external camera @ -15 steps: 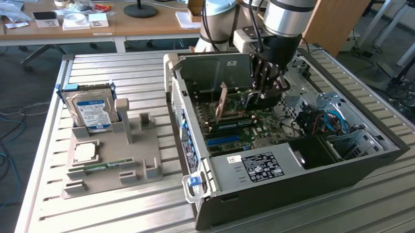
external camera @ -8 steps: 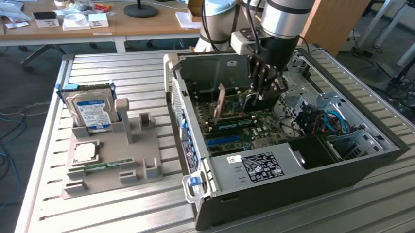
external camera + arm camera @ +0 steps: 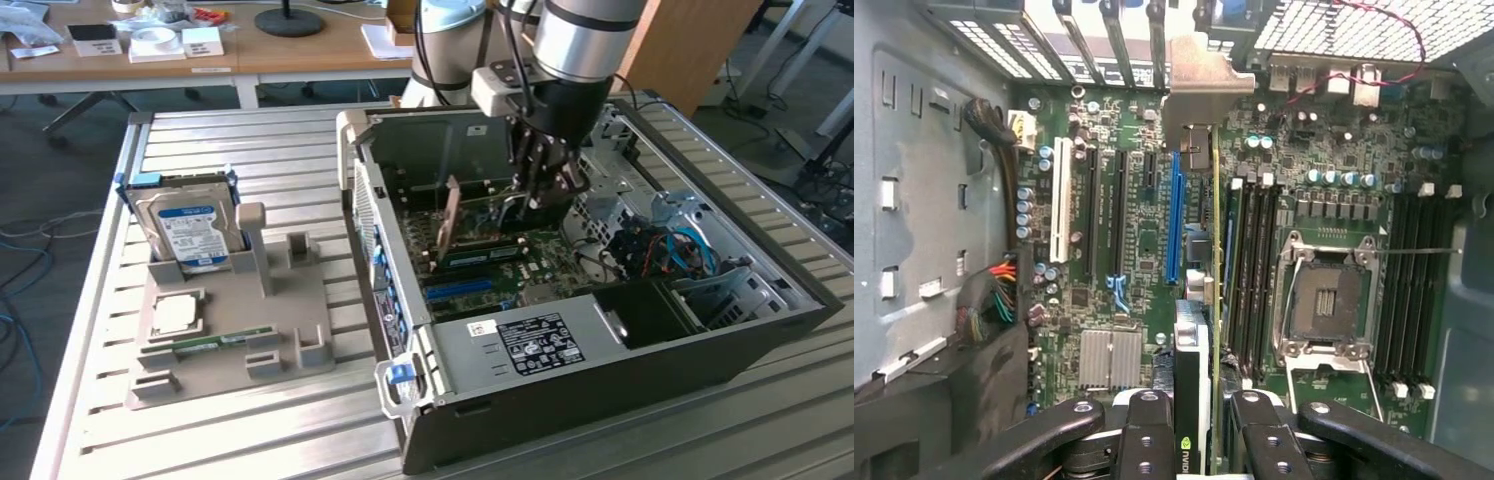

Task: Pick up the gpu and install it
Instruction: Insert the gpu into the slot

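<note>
**Gpu Gripped on Edge Above the Motherboard**

Nearest in the exterior view, the labelled end of the open computer case [image 3: 527, 345] is facing the camera, and the case is lying on its side on a slatted metal table [image 3: 267, 440]. On the exterior view's left, a grey holder tray [image 3: 307, 305] is carrying a green memory stick [image 3: 214, 343], a processor chip [image 3: 174, 312] and, farther back, an upright hard drive [image 3: 194, 228].

Deeper inside the case, the arm is hanging straight down. The gripper [image 3: 541, 195] is clamping the gpu [image 3: 451, 225], its jaws drawn partway in with one finger pressing each face of the thin card.

The gpu is standing on edge over the motherboard [image 3: 534, 265]. In the wrist view it is sitting just beside a long blue slot [image 3: 1174, 215], with its metal bracket [image 3: 1199, 85] at the case's rear openings. I cannot tell whether it is seated.

Farthest off, a wooden desk [image 3: 267, 55] is standing behind the table.
</note>
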Robot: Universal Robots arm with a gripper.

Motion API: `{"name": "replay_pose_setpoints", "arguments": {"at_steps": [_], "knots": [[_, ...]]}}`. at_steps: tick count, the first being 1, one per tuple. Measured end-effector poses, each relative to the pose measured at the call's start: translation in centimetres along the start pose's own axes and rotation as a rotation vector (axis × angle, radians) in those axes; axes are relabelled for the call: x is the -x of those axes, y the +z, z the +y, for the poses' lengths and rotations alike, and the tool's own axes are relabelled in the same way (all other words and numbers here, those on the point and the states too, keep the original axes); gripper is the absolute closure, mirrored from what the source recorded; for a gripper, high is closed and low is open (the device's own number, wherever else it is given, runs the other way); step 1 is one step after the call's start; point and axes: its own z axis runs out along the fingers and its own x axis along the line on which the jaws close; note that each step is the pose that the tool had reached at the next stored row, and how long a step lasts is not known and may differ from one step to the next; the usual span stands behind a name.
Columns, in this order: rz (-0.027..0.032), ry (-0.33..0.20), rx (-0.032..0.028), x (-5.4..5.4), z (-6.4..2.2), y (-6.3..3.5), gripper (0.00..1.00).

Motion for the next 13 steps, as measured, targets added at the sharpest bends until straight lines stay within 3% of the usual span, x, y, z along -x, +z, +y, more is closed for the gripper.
{"name": "replay_pose_setpoints", "arguments": {"at_steps": [13], "knots": [[-0.0003,-0.006,0.0001,-0.14,0.53,0.75,0.73]]}}
